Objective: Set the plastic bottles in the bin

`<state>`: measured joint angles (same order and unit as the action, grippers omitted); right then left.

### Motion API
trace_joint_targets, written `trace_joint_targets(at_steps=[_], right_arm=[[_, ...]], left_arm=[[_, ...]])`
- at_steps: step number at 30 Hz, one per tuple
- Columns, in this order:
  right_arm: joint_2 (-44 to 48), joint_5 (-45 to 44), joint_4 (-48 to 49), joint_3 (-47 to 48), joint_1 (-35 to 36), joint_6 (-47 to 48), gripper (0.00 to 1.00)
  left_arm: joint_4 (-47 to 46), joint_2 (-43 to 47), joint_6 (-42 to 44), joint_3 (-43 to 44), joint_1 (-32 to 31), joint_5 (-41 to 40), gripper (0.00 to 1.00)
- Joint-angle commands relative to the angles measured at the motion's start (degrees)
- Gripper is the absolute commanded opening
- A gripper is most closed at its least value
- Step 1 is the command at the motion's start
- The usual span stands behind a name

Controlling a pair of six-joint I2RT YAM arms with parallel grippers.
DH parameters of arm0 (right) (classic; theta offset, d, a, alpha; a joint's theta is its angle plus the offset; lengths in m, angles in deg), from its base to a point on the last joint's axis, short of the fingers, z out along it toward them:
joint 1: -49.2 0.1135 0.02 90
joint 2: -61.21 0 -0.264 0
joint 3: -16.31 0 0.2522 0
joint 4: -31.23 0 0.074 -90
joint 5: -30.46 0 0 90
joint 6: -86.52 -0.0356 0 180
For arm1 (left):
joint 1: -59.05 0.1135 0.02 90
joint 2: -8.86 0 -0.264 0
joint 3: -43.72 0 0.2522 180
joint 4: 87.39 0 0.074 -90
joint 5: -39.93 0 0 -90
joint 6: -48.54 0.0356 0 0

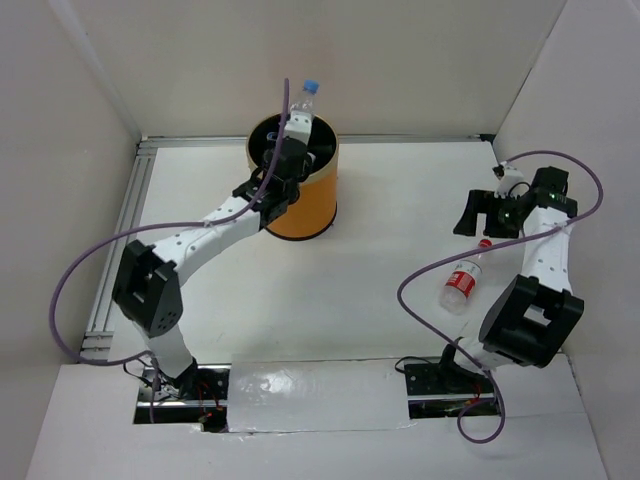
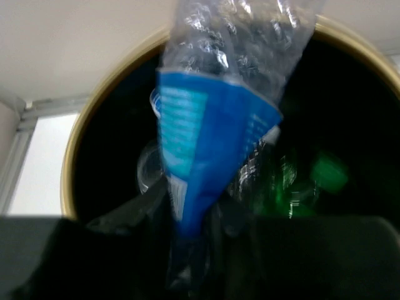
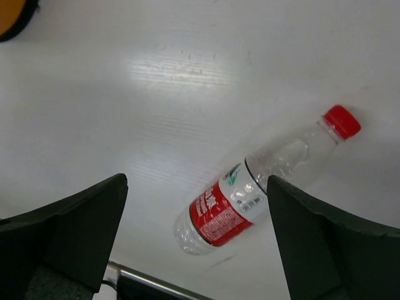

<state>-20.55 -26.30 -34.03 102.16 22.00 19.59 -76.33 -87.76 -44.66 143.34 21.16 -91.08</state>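
Observation:
My left gripper point(image 1: 283, 172) is letting go of the clear bottle with the blue cap and label point(image 1: 303, 108), upright over the mouth of the orange bin point(image 1: 305, 205). In the left wrist view the blue-labelled bottle point(image 2: 206, 137) rises from my gripper point(image 2: 194, 250) above the bin's golden rim point(image 2: 78, 150). The green bottle point(image 2: 325, 172) lies inside the bin. The bottle with the red cap and label point(image 1: 462, 281) lies on the table. My right gripper point(image 1: 482, 214) hangs open above it. In the right wrist view the red bottle point(image 3: 250, 197) lies between my open gripper point(image 3: 197, 194).
The white table point(image 1: 400, 180) is walled at the back and both sides. An aluminium rail point(image 1: 118, 240) runs along its left edge. Purple cables loop beside both arms. An edge of the orange bin point(image 3: 12, 12) shows at the top left of the right wrist view.

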Motion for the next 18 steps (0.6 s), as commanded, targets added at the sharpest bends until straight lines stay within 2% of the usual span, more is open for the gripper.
trace_joint_targets(at_steps=[1, 2, 5, 6, 9, 13, 16, 18], right_arm=[[1.2, -1.8, -5.8, -1.1, -2.5, 0.6, 1.00], [1.2, -1.8, -6.5, -1.7, -2.5, 0.6, 1.00], [0.6, -4.5, -5.6, -3.2, -2.5, -0.1, 1.00], [0.6, -6.9, -4.8, -3.8, -2.5, -2.2, 1.00], [-0.8, -10.0, -3.3, -4.5, -3.0, -5.0, 1.00], [-4.2, -17.8, -0.5, -5.9, -3.0, -9.5, 1.00], [-5.6, -23.2, 3.3, -8.1, -3.0, -11.9, 1.00], [-7.4, -23.2, 6.1, -10.7, -3.0, -12.6, 1.00]], left_arm=[[2.9, -2.0, -2.9, 1.9, 2.5, -1.5, 0.41], [3.0, -2.5, -3.0, 1.9, 2.6, -0.7, 0.63], [3.6, -1.3, -4.0, 0.2, 3.8, -0.1, 0.94], [5.2, -0.8, -4.9, 0.2, 3.8, -0.1, 1.00], [7.0, 2.2, -6.2, 1.4, 3.3, 0.4, 1.00], [7.0, 8.1, -4.9, 1.4, -1.3, -0.1, 1.00], [6.5, 13.2, -4.9, -1.4, -6.1, -1.3, 1.00], [6.5, 15.7, -5.5, -5.2, -9.8, -0.7, 1.00]])
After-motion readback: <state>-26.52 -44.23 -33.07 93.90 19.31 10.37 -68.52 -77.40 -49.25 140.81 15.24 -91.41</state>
